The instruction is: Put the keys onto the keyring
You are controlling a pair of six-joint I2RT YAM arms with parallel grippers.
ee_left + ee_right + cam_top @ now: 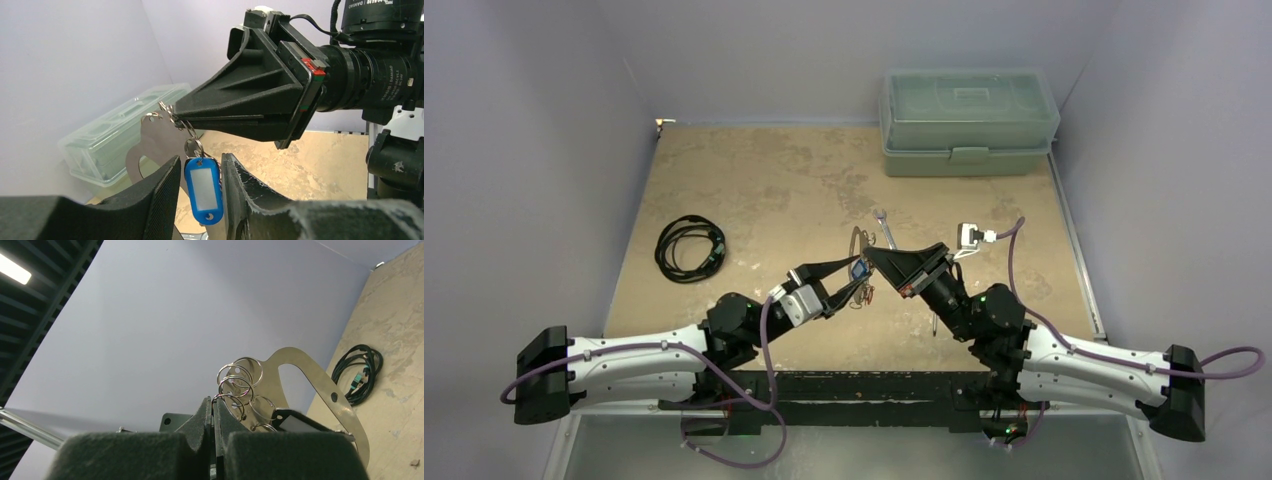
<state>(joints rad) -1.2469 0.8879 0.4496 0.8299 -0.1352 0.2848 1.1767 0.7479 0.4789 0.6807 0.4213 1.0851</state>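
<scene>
The keyring (857, 243) is a flat grey metal holder, lifted off the table; it also shows in the left wrist view (150, 145) and the right wrist view (305, 371). Several wire rings (239, 377) hang along its edge. My right gripper (870, 253) (213, 402) is shut on one of those rings. A key with a blue plastic head (204, 190) (860, 270) dangles from a ring. My left gripper (854, 277) (200, 162) is open, its fingers close on either side of the blue head, a thin gap on the left. A black key head (300, 421) sits beside my right fingers.
A pale green lidded box (969, 120) stands at the back right. A coiled black cable (689, 248) lies on the left of the table. A silver wrench (886, 228) lies just beyond the grippers.
</scene>
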